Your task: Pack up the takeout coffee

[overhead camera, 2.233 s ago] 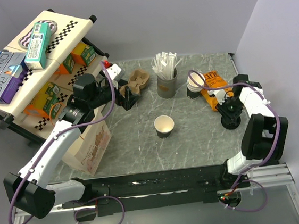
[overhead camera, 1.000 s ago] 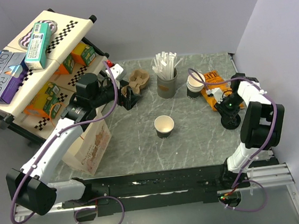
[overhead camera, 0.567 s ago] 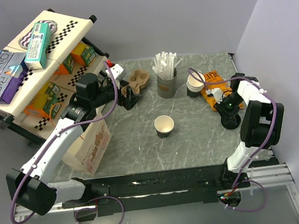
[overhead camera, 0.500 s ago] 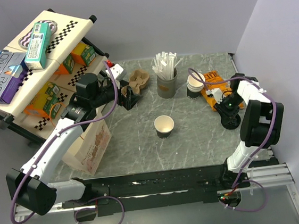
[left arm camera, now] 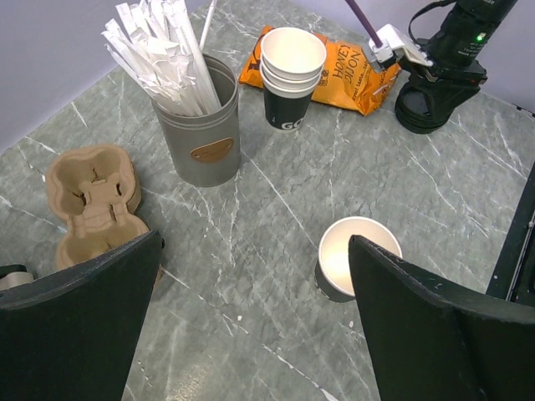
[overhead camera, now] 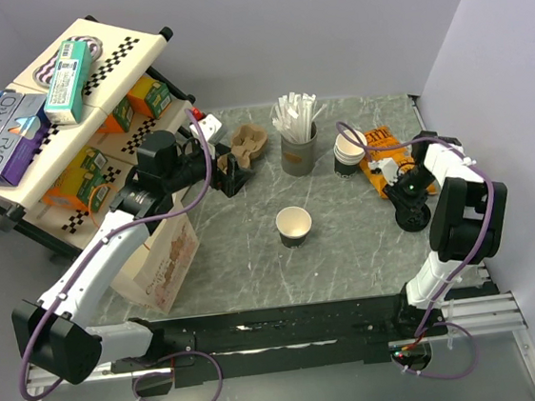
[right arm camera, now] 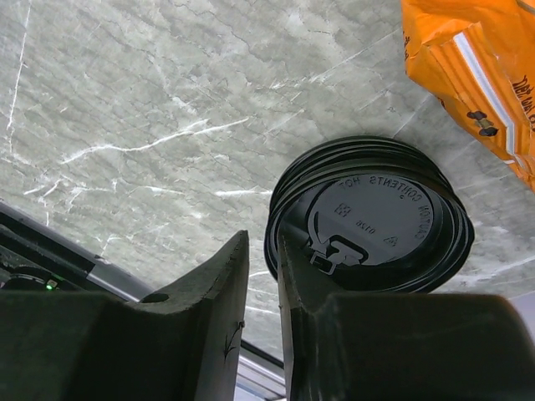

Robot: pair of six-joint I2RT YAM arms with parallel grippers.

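From above, the small dark brown paper coffee cup (overhead camera: 294, 226) stands upright near the middle of the grey marbled counter (overhead camera: 247, 274). Its mouth is open and its pale inside shows, and it is well apart from both arms. The left end effector (overhead camera: 229, 178) hangs at the back left, just beside the tan moulded-pulp cup carrier (overhead camera: 248, 145). A printed brown paper bag (overhead camera: 163, 255) stands at the counter's left edge. Behind the coffee cup are a grey metal tin of white wrapped straws (overhead camera: 299, 149) and a stack of white paper cups (overhead camera: 349, 154), which is next to an orange foil snack bag (overhead camera: 383, 161). The right end effector (overhead camera: 410, 207) points down at a stack of round black plastic lids (overhead camera: 413, 221) near the right edge, just in front of the snack bag.

The left wrist camera shows that arm's two dark fingers (left arm camera: 435, 334) spread wide with nothing between them. The coffee cup stands on the bare counter below, closer to the right-hand finger. The cup carrier lies by the other finger, and the tin of straws stands beyond it.

The right wrist camera shows its fingers (right arm camera: 226, 309) drawn close, with only a slim gap left. The left rim of the lid stack runs into that gap. From this close I cannot tell whether they are clamped on the rim or merely straddle it. A corner of the snack bag lies just beside the lids.
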